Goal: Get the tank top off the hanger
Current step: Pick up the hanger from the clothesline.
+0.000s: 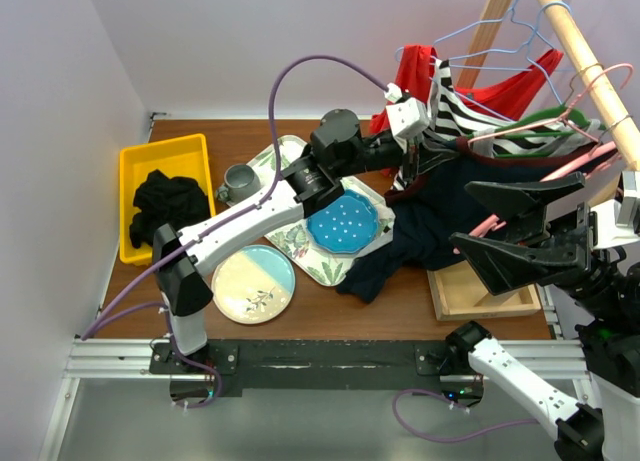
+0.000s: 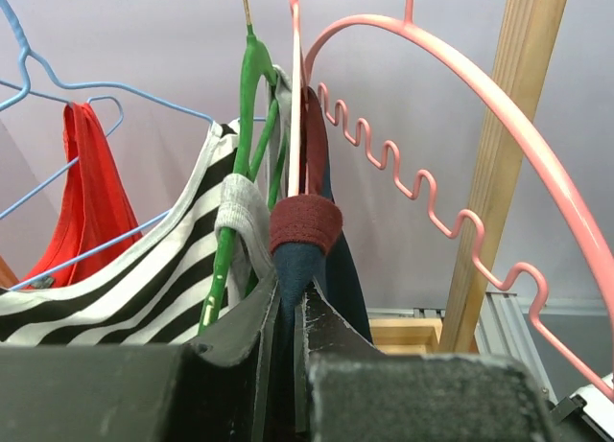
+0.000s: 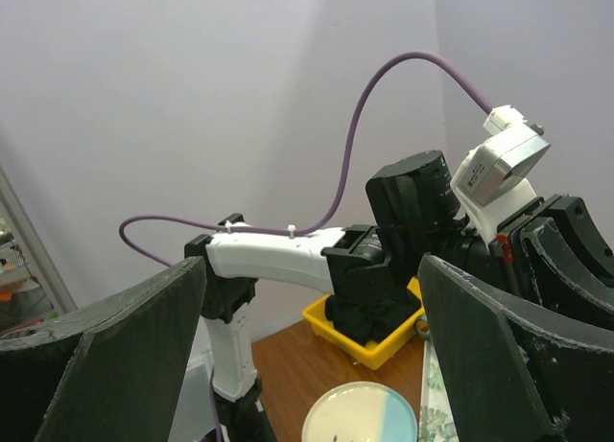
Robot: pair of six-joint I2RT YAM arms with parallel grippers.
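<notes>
The navy tank top [image 1: 425,226] hangs from the pink hanger [image 1: 545,166] on the rack, and its lower part droops onto the table. In the left wrist view its navy strap [image 2: 293,260], edged with a maroon band, rises beside the pink hanger [image 2: 460,87]. My left gripper [image 2: 288,293] is shut on that strap just below the band. From above, the left gripper [image 1: 428,156] reaches into the hung clothes. My right gripper [image 1: 463,216] stands wide open to the right of the garment with nothing between its fingers. In its own view, the right gripper [image 3: 312,269] frames the left arm.
A striped top [image 2: 125,269] on a blue hanger [image 2: 251,97] and a red top [image 2: 91,193] on a blue hanger hang to the left on the wooden rod [image 1: 590,61]. On the table are a yellow bin [image 1: 165,151] holding black cloth, a grey mug [image 1: 238,183], a tray [image 1: 300,243], a blue plate [image 1: 342,224], a cream plate [image 1: 253,283] and the rack's wooden base [image 1: 480,293].
</notes>
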